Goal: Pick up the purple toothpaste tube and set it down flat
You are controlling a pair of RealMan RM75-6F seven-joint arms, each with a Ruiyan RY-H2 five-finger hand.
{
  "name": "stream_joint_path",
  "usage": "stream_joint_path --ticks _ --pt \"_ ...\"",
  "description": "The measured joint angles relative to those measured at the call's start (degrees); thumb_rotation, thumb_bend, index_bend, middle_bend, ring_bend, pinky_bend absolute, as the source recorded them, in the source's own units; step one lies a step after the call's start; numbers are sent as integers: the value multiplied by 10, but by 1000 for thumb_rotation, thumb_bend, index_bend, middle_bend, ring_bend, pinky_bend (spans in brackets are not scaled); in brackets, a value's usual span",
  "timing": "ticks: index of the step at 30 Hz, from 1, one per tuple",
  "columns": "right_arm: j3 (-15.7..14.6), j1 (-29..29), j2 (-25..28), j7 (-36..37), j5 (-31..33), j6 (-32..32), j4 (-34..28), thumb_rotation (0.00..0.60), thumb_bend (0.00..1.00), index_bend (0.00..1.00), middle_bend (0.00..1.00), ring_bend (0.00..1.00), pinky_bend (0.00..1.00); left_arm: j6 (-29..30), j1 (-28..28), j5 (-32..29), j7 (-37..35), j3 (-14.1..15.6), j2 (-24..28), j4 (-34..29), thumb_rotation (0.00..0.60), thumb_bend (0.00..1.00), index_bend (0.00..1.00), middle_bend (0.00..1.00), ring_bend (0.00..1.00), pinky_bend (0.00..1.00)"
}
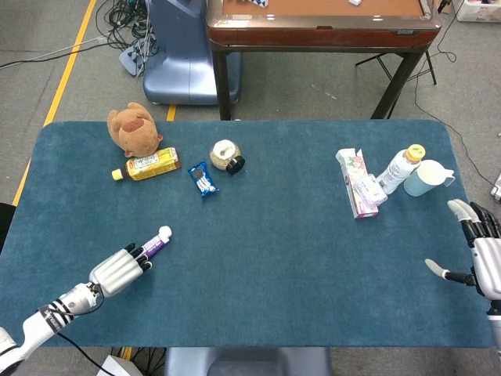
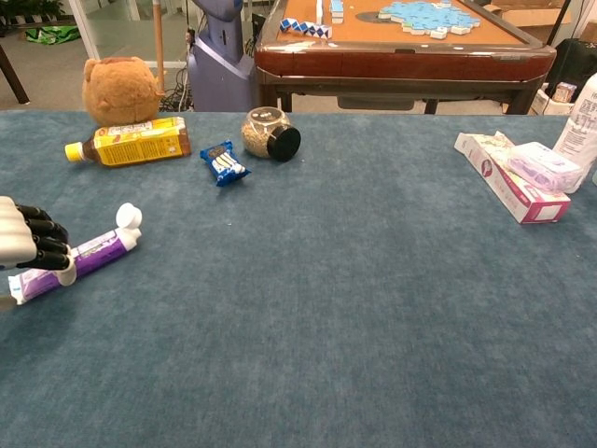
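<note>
Left hand (image 2: 28, 250) clamped around the rear of the purple tube (image 2: 89, 255), near the left edge of the desk (image 2: 373, 308), well in front of the yellow bottle (image 2: 131, 142). Right hand (image 1: 479, 251) spread apart, holding nothing, at the desk's right edge.

The bench (image 1: 258, 258) is covered in a dark blue-green cloth. Toward its far left lie a brown plush toy (image 1: 133, 128), a yellow-labelled bottle (image 1: 146, 164) on its side just beside it, a small blue snack packet (image 1: 202, 179) and a jar with a black lid (image 1: 226, 157) tipped over. At the far right a pink box (image 1: 355, 185) lies flat with a small packet (image 1: 369, 188) on top, next to a white bottle with a yellow cap (image 1: 400, 169) and a pale blue cup (image 1: 427, 177), while the purple toothpaste tube (image 2: 79, 261) lies flat near the front left edge.
</note>
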Motion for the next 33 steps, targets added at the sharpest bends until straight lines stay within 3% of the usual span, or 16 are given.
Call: stream_joint_path --ticks 10,16,20,26,33 --pt "1 0 -3 3 -1 2 2 600 108 85 102 0 0 9 10 -40 2 -15 8 23 600 338 321 337 216 227" --pt "1 -1 -5 11 -1 2 10 600 108 85 102 0 0 6 24 -105 1 -37 11 3 572 335 311 334 216 230" --pt "0 -2 -6 17 -1 3 15 600 109 85 102 0 0 -9 34 -182 -7 -60 10 -33 424 292 281 319 216 231" --pt "-1 -5 -6 23 -1 5 20 600 109 85 102 0 0 -46 31 -288 27 -92 -1 -69 247 237 234 302 216 231" --pt "-2 -10 -7 30 2 7 26 600 109 85 102 0 0 -83 13 -400 78 -118 -19 -84 134 219 200 284 215 231"
